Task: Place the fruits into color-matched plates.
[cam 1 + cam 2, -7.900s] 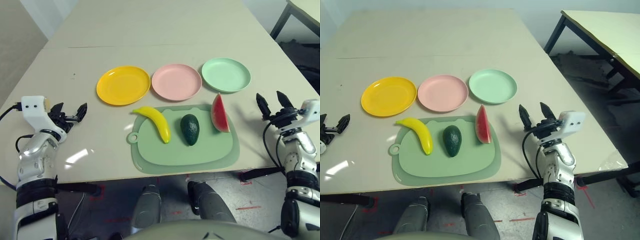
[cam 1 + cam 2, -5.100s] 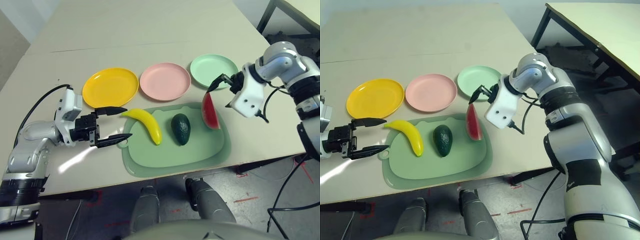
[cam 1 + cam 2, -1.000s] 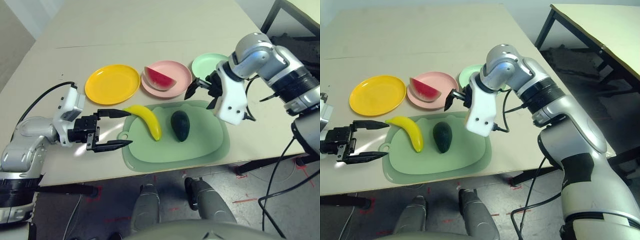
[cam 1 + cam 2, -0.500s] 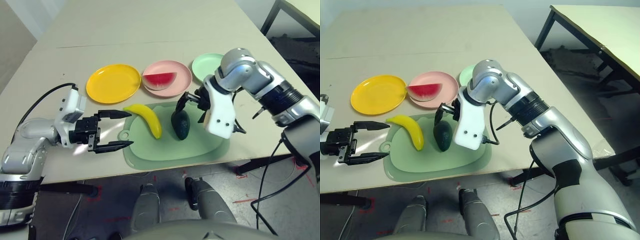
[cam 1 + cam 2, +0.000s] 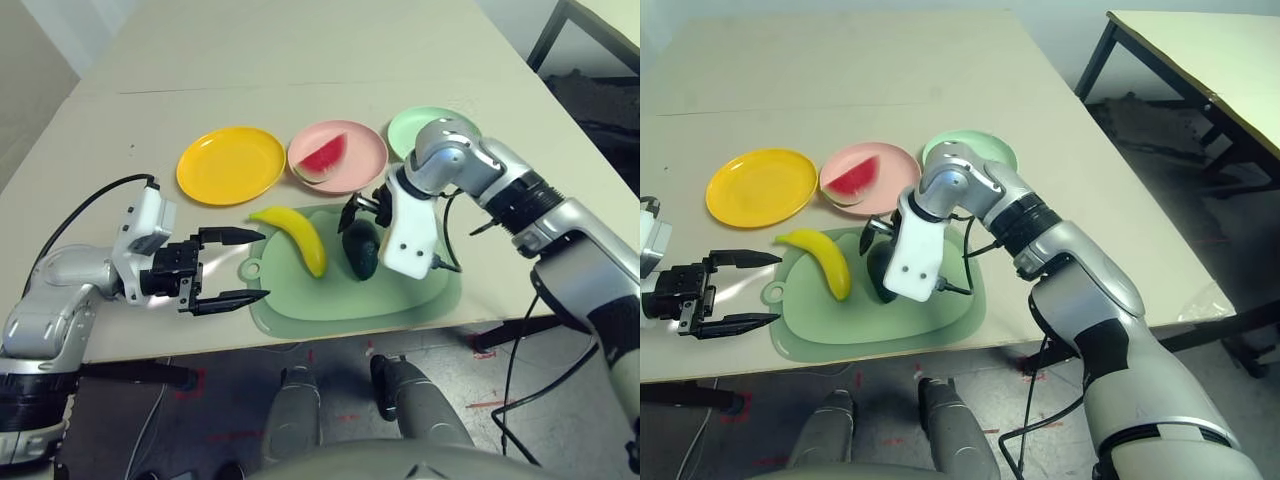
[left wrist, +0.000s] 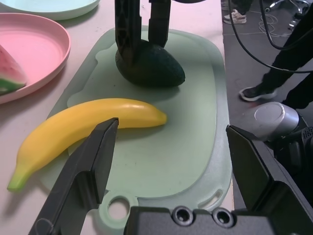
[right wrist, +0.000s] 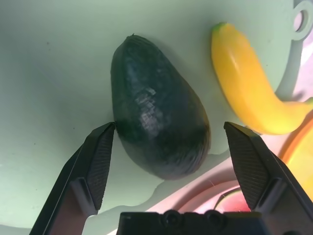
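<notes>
A dark green avocado (image 5: 361,250) and a yellow banana (image 5: 295,238) lie on the green cutting mat (image 5: 340,295). My right gripper (image 7: 168,127) is open and points down over the avocado (image 7: 156,129), one finger on each side of it with a gap at both. The watermelon wedge (image 5: 325,153) rests in the pink plate (image 5: 362,150). Left of that is the bare yellow plate (image 5: 231,164). My right arm partly hides the mint green plate (image 5: 412,122). At the mat's left edge my left gripper (image 5: 262,264) is open, aimed at the banana (image 6: 93,125) and holding nothing.
The mat reaches close to the table's front edge. Bare tabletop stretches behind the three plates. A second table (image 5: 1200,50) stands off to the right. In the left wrist view a person's dark trouser legs and shoe (image 6: 252,93) show on the floor beyond the table.
My right gripper has moved from the table's right side down over the avocado and now straddles it. The watermelon wedge has moved from the mat into the pink plate. My left arm has moved up and in toward the banana.
</notes>
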You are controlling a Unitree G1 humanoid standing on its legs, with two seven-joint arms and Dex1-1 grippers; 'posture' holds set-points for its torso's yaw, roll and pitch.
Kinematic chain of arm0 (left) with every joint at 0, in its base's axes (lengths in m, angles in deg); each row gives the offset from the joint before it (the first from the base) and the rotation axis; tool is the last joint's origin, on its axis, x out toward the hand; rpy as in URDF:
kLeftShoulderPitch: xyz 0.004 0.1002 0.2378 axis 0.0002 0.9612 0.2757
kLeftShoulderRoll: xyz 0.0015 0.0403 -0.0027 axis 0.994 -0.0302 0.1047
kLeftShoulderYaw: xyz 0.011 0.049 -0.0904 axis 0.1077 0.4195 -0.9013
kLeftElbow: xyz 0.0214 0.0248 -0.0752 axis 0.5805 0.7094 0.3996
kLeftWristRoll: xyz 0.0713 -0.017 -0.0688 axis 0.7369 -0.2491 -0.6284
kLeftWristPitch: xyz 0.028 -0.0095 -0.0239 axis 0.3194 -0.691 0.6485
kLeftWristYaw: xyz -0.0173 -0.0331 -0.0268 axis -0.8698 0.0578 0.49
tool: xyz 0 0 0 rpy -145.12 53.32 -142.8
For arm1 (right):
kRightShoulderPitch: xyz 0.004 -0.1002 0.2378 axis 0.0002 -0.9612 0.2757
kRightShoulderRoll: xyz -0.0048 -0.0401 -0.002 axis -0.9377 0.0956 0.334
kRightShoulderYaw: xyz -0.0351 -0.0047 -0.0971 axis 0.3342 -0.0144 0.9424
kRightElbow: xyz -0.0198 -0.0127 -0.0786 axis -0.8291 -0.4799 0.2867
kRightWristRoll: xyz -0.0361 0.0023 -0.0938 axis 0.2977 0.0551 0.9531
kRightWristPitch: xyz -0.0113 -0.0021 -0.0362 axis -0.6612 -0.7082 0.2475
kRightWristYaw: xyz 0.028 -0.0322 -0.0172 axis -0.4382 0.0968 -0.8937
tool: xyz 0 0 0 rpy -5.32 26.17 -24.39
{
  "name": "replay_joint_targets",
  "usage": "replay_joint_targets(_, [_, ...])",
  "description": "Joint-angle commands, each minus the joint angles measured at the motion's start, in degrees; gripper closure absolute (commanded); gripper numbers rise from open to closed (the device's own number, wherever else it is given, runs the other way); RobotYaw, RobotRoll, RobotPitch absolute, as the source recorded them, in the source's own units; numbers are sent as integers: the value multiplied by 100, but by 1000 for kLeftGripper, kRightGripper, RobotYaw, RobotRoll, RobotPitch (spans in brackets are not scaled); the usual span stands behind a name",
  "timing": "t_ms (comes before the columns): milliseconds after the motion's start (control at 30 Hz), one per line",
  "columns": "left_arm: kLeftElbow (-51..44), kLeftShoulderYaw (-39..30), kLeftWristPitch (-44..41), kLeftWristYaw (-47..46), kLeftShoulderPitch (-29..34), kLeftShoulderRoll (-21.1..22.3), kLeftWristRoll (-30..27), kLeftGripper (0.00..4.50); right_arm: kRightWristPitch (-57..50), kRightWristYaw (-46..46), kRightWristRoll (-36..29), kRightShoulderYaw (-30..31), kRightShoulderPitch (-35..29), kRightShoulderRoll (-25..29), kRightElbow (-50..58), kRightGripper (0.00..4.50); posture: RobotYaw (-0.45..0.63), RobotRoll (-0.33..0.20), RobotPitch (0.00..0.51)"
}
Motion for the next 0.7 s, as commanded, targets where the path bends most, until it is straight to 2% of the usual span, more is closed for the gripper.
replay_joint_targets(33, [-3, -55, 11, 20, 70, 46, -7, 0, 65, -6, 108, 13, 27, -19, -83, 19, 85, 0, 196])
replay_joint_targets(333, [142, -26, 64, 38, -59, 37, 36, 0, -29, -128, 80, 30, -158, 55, -36, 19, 74, 0, 198])
replay_joint_targets(400, [174, -22, 77, 45, -76, 42, 45, 0, -78, -159, 50, 9, -185, 57, -15, 397, 73, 0, 199])
replay_joint_targets(533, [200, -10, 82, 44, -97, 43, 56, 0, -166, -168, 23, -37, -199, 54, 1, 1494, 69, 0, 198])
replay_joint_targets(700, [204, 26, 85, 21, -140, 16, 74, 0, -290, -179, -31, -96, -152, 51, -26, 1493, 64, 0, 194])
